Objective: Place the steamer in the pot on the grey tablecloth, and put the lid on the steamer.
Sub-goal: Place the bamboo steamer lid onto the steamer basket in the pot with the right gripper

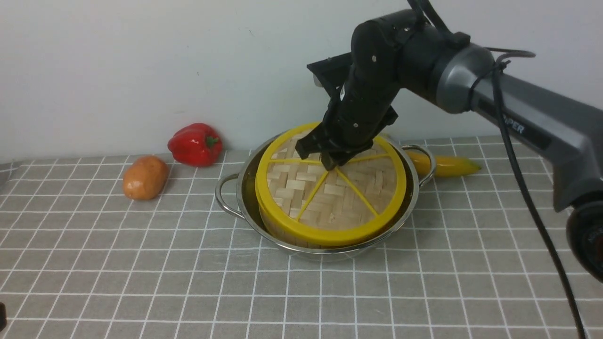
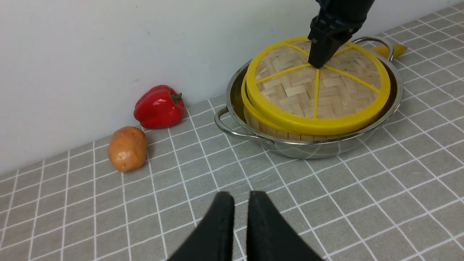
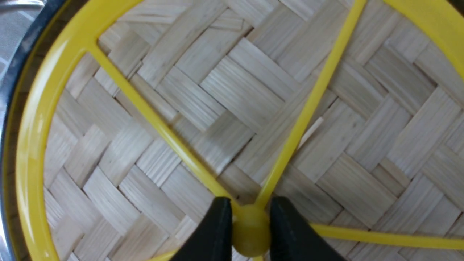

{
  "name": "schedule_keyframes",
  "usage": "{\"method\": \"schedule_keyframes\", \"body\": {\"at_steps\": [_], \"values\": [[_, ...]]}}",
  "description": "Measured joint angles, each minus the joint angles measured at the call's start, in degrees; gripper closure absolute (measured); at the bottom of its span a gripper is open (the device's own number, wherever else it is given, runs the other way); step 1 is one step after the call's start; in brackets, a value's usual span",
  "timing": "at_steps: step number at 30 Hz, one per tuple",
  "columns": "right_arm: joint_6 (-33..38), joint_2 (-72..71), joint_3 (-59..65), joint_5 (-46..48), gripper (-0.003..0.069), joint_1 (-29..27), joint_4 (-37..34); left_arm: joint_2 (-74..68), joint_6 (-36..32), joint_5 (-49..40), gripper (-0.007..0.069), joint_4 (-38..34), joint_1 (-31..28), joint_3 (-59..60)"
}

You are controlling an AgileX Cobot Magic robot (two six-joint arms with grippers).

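Grey tablecloth (image 1: 141, 263): our right gripper (image 1: 329, 165) pinches the lid (image 1: 339, 202) by its knob (image 3: 251, 230), atop the steamer (image 2: 279, 131) in the pot (image 2: 326, 148); left gripper (image 2: 240, 198) closed, empty.

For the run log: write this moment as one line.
stage: lidding | right claw: shut on lid knob | lid: atop steamer | steamer: in pot | left claw: shut, empty

Behind the red pepper (image 1: 195, 143) rises a plain off-white wall (image 1: 141, 61), matte, with a few faint specks. The light is soft and even, perhaps from overhead; only a dim shadow lies under the pepper.
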State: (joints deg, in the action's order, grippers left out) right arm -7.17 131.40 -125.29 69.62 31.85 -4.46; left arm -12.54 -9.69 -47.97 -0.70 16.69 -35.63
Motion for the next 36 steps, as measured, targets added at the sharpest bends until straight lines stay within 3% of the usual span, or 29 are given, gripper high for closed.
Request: {"method": "schedule_keyframes", "body": {"at_steps": [36], "values": [[4.31,0.62,0.0,-5.29,0.0512,0.02,-0.02,0.0,0.0,0.0,0.0561,0.0,0.0,0.0]]}}
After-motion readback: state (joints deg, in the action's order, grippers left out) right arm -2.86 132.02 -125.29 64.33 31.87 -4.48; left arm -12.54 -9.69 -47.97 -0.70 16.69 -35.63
